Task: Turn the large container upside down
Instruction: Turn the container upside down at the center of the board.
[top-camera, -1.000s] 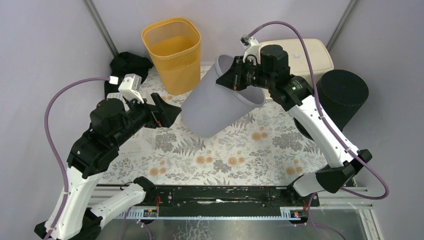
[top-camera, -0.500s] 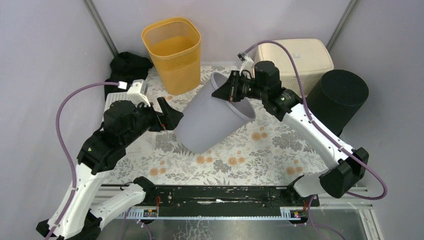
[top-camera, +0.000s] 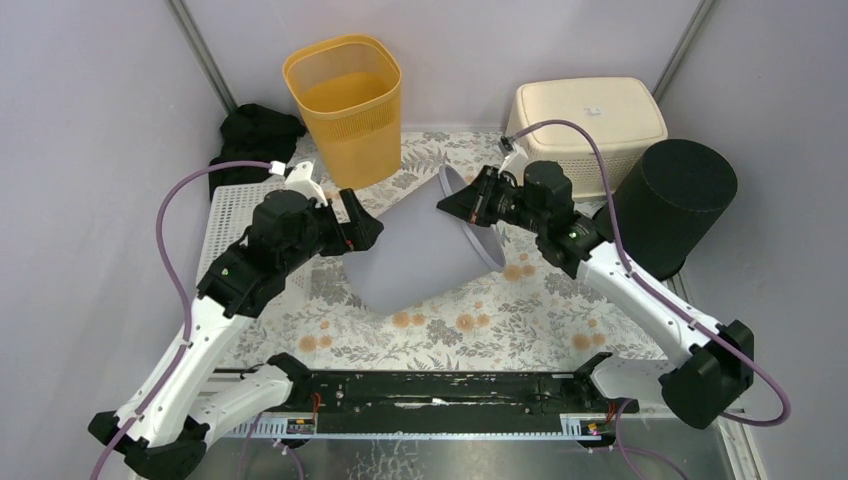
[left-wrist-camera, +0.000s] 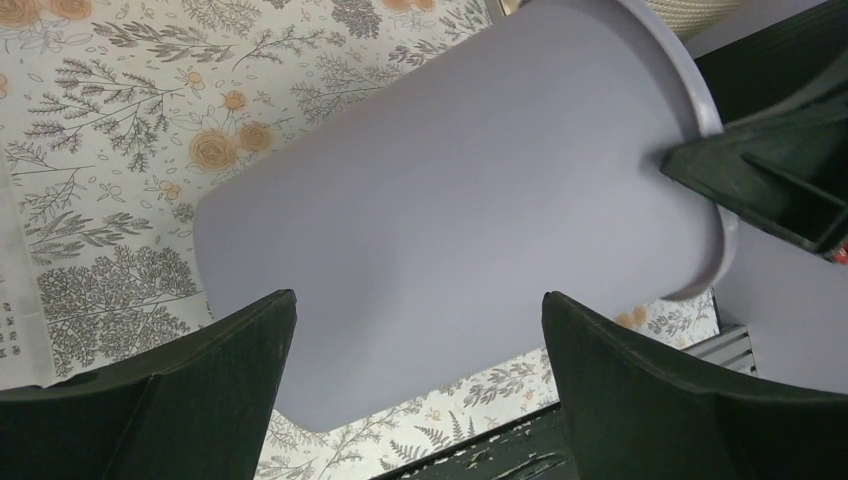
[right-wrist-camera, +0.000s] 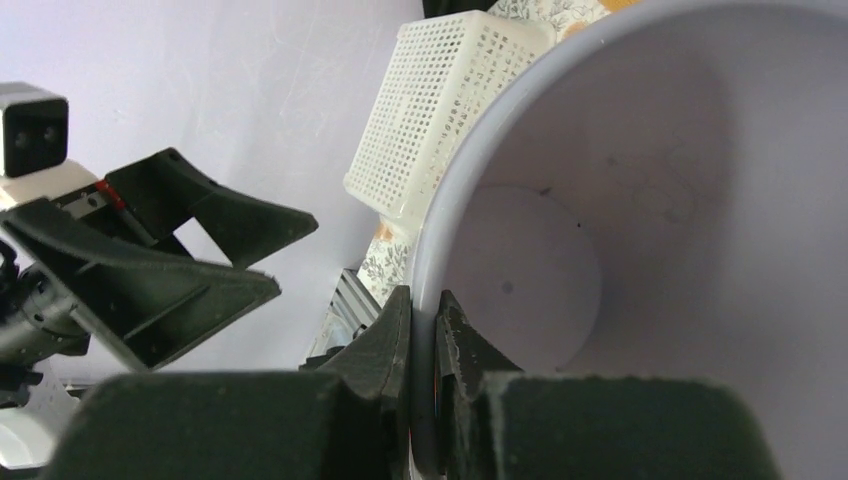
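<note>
Floral print is covering the table (top-camera: 560, 300), where the left gripper (top-camera: 358, 222) is hovering, jaws wide apart, just beside the base end of the large container (top-camera: 420, 255). That container is held tilted above mid-table, base near-left, mouth far-right, where the right gripper (top-camera: 458, 205) is clamping its rim; no readable writing is showing.

The large container (top-camera: 420, 255) is pictured tilted above the middle of the table (top-camera: 520, 320), its rim gripped on the right by the right gripper (top-camera: 458, 205), with the left gripper (top-camera: 358, 228) placed just to its left. A mesh bin (top-camera: 345, 100) and a box (top-camera: 585, 120) are set behind it, a cylinder (top-camera: 675, 195) at far right and a perforated tray (top-camera: 232, 215) at left.
</note>
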